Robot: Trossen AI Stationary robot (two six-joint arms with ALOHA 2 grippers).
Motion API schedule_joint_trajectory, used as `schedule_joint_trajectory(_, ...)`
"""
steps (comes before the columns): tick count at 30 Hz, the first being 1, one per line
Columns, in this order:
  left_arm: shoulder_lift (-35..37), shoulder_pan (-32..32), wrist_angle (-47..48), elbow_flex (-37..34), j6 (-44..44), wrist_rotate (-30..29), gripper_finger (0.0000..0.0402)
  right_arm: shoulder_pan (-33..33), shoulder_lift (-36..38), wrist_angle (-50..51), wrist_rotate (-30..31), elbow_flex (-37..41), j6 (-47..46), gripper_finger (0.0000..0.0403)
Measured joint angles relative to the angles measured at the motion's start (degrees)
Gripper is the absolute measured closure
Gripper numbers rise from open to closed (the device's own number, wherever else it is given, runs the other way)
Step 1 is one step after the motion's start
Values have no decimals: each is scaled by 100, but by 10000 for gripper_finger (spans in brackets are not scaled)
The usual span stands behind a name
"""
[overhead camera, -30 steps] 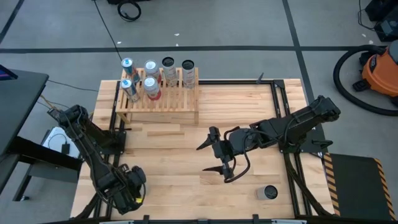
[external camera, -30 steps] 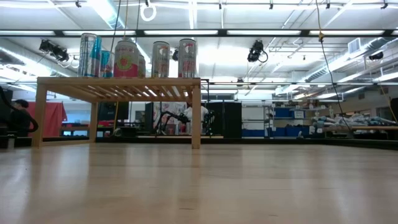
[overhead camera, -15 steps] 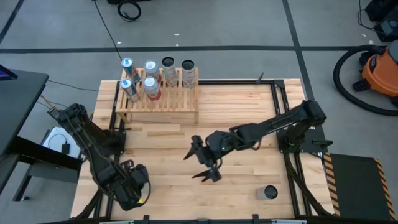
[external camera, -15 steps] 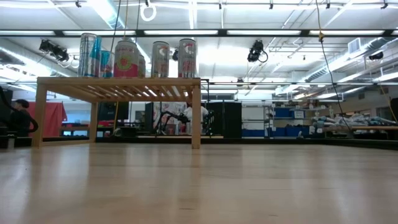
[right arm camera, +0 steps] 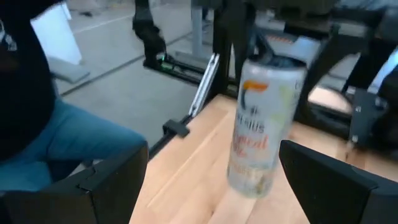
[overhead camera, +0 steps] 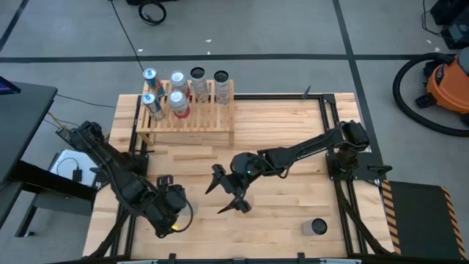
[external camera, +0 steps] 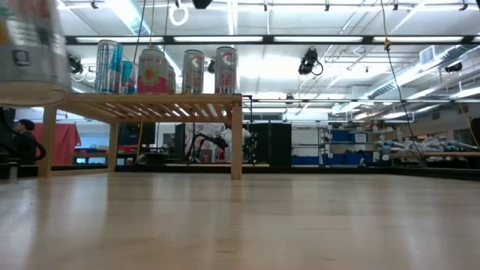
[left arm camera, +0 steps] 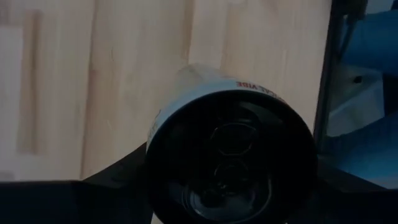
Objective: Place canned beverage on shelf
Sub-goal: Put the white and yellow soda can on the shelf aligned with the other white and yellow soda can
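The shelf (overhead camera: 187, 121) is a low light-wood slatted rack at the table's far left, and several cans stand upright on its top (external camera: 150, 96). My left gripper (overhead camera: 172, 216), near the table's front left, is shut on a white canned beverage with orange print (right arm camera: 261, 124), which the low view shows blurred at its upper left (external camera: 26, 49). My right gripper (overhead camera: 223, 196) stands open at mid-table and points toward that can, its fingers well apart and touching nothing. My left gripper pinches the can between its two fingers (left arm camera: 118, 180), on the side wall near the top end (left arm camera: 158, 140). The fingers come from above, slanting down. The can hangs below them, top up and a little tilted, lifted clear of the table.
Another can (overhead camera: 317, 226) stands alone near the table's front right. A seated person in jeans (right arm camera: 56, 143) shows beyond the table's near edge. Bare tabletop lies between the shelf and the grippers.
My left gripper has risen with the can, moved away from the table's near-left corner and rolled; the can now shows in the low view, clear of the table. My right gripper, still open, has travelled toward the table's left, nearer the held can.
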State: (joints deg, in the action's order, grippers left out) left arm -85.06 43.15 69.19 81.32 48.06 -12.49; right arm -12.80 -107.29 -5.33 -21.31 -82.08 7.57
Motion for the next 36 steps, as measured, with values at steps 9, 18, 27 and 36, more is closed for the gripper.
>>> schedule_joint_trajectory(9, -2, -475, -6, 274, -1312, -133, 139, 226, -244, -568, -556, -3, -343, 30)
schedule_joint_trajectory(18, -2, -675, -219, 546, -2368, -278, 138, 427, -334, -696, -341, 2, -749, 30)
schedule_joint_trajectory(27, -2, -736, -588, 548, -3074, -431, 138, 548, -338, -707, -707, 2, -936, 30)
schedule_joint_trajectory(36, -2, -1111, -1144, 548, -3767, -450, 138, 472, -338, -722, -727, 2, -962, 30)
